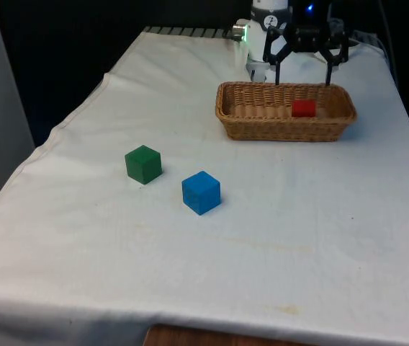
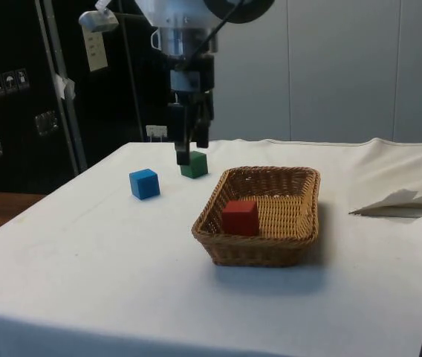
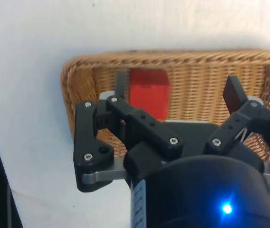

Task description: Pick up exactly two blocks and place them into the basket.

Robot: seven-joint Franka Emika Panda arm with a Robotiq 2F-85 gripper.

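One red block [image 1: 304, 108] inside basket [image 1: 248, 126].

No words or numbers to read here. Small signs on the dark cabinet [image 2: 3, 80] are too tiny.

A robotics lab or test room: a table [image 1: 320, 238] draped in a plain white cloth, with dark cabinets [image 2: 18, 111] bearing small labels and latches just behind it in the side view, and bare pale wall panels [image 2: 359, 67] beside those cabinets.
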